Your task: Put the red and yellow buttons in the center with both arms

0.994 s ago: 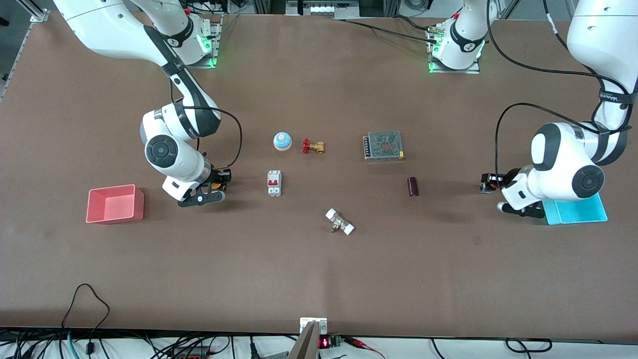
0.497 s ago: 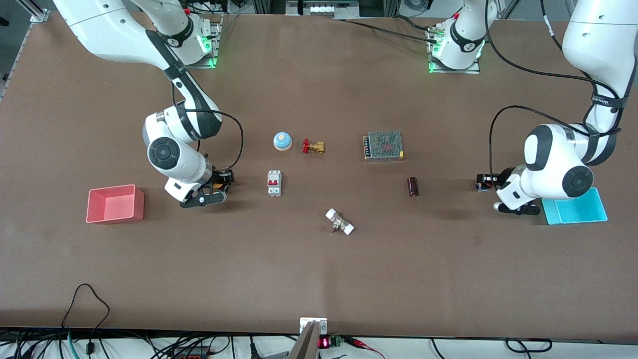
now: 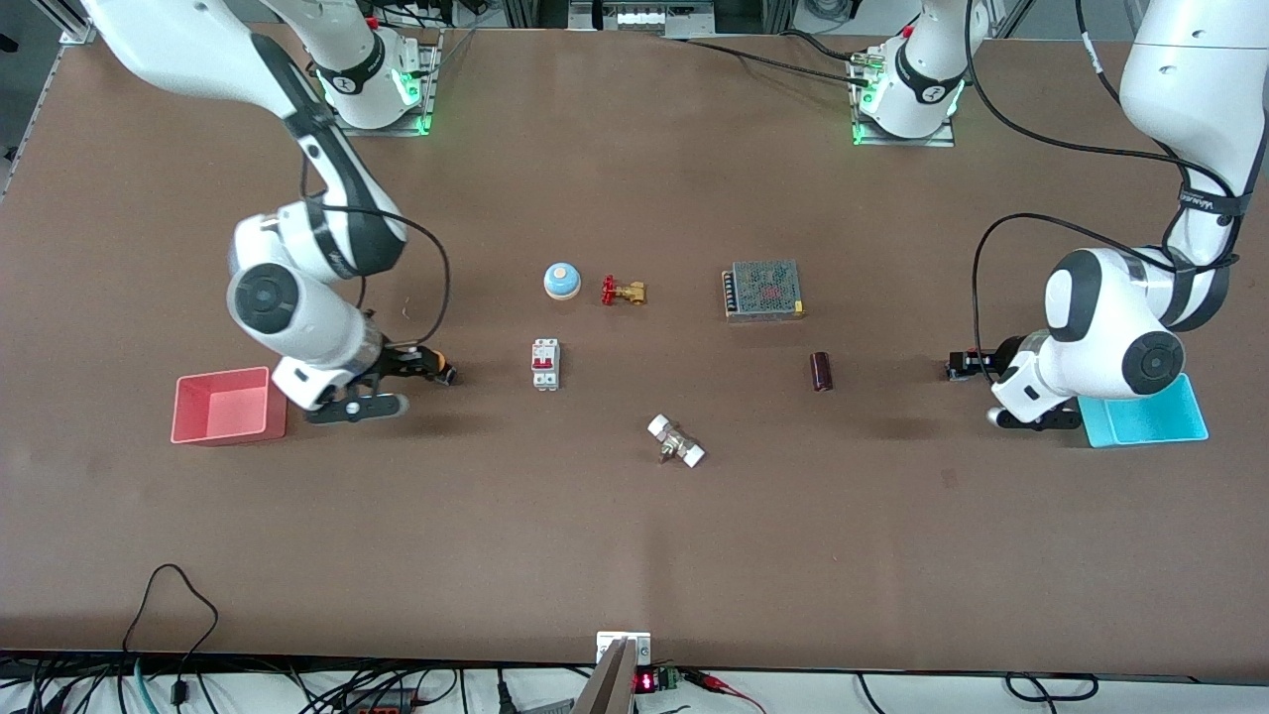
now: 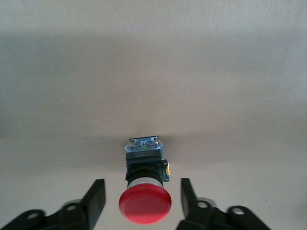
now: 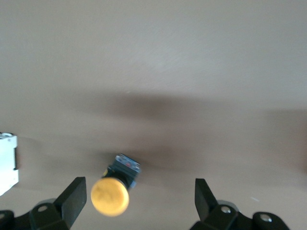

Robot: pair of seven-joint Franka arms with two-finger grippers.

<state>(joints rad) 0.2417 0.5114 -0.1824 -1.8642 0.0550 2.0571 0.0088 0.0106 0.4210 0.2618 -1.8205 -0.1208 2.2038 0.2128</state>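
Note:
The red button [image 4: 145,205] lies on its side on the brown tabletop [image 3: 634,516], between the open fingers of my left gripper [image 4: 142,200], touching neither. In the front view its black body [image 3: 958,366] shows just ahead of my left gripper [image 3: 980,365], beside the cyan bin. The yellow button [image 5: 110,195] lies on the table close to one finger of my wide-open right gripper [image 5: 139,199]. In the front view the yellow button [image 3: 437,374] lies free at the tip of my right gripper [image 3: 406,365], between the pink bin and the breaker.
A pink bin [image 3: 226,405] stands at the right arm's end and a cyan bin [image 3: 1145,418] at the left arm's end. Around mid-table are a white breaker [image 3: 545,364], a blue-and-white bell [image 3: 561,281], a brass valve [image 3: 623,292], a mesh-topped box [image 3: 762,290], a dark cylinder [image 3: 821,371] and a white fitting [image 3: 676,441].
My right arm has drawn back toward the pink bin, leaving the yellow button on the table. My left arm has shifted slightly; the red button stays on the table by it.

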